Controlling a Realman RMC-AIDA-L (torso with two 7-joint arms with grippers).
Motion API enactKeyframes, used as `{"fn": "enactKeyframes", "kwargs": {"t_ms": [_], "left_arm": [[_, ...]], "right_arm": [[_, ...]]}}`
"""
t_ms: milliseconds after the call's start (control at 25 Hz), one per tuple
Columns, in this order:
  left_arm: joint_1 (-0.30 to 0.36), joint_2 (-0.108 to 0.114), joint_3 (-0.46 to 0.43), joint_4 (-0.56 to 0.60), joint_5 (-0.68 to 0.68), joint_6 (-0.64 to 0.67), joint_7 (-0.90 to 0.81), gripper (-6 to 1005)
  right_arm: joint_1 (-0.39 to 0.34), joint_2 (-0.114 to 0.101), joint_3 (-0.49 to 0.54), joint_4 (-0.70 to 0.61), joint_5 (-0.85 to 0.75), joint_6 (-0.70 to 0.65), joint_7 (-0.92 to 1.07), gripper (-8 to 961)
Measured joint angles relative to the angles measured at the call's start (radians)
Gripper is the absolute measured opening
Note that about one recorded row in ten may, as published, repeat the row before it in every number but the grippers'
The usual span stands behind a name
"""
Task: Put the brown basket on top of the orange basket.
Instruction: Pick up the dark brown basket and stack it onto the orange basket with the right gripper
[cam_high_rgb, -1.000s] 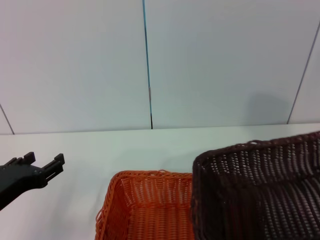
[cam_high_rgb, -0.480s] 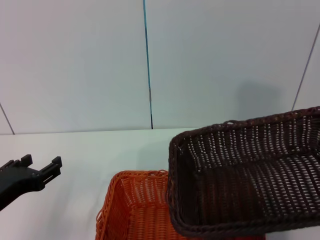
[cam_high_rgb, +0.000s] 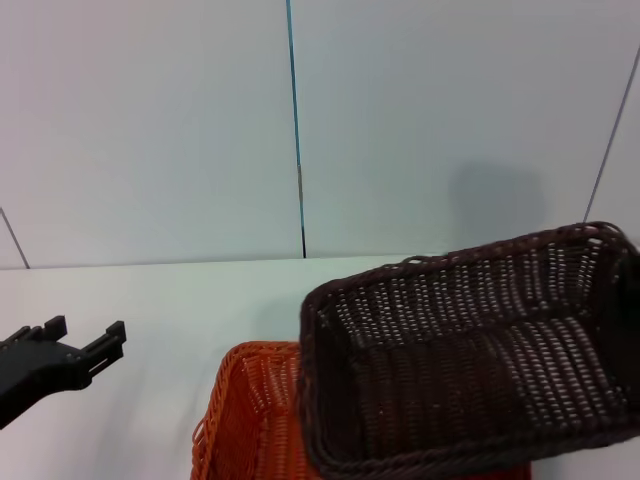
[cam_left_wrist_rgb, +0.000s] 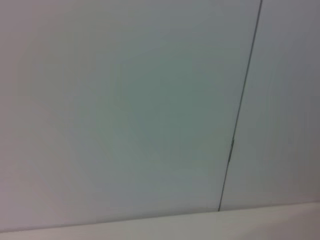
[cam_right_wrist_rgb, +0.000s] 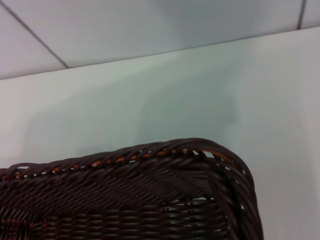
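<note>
Brown basket (cam_high_rgb: 465, 355) hangs in the air, tipped a little, and it covers most of the orange basket (cam_high_rgb: 245, 420) from above. Only the left end of the orange basket peeks out under it, sitting on the white table (cam_high_rgb: 150, 300). The right gripper does not show in any picture, but it is nearly shut on the basket's rim. The right wrist view sees only a braided corner of the brown basket (cam_right_wrist_rgb: 150, 195) with the table behind it.

Off to the left, well apart from both baskets, the left gripper (cam_high_rgb: 85, 345) waits over the table. Its two fingers are spread wide and hold nothing.

The job looks more than half done. The brown basket is up and almost over its spot. It probably needs to slide a bit more to the left, go flat, and come down onto the orange one.

Farthest back stands the pale wall (cam_high_rgb: 450, 120) with a thin dark line (cam_high_rgb: 296, 130) running down it.
</note>
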Motion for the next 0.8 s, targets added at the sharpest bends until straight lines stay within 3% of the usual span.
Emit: {"fn": "enactKeyframes", "kwargs": {"t_ms": [440, 800], "left_arm": [[0.000, -0.002, 0.012, -0.012, 0.066, -0.008, -0.051, 760], [0.000, -0.002, 0.008, -0.015, 0.074, -0.003, -0.062, 760]], "right_arm": [[0.077, 0.025, -0.086, -0.186, 0.006, -0.175, 0.003, 128], [0.103, 0.026, -0.175, -0.260, 0.109, -0.244, 0.005, 127]]}}
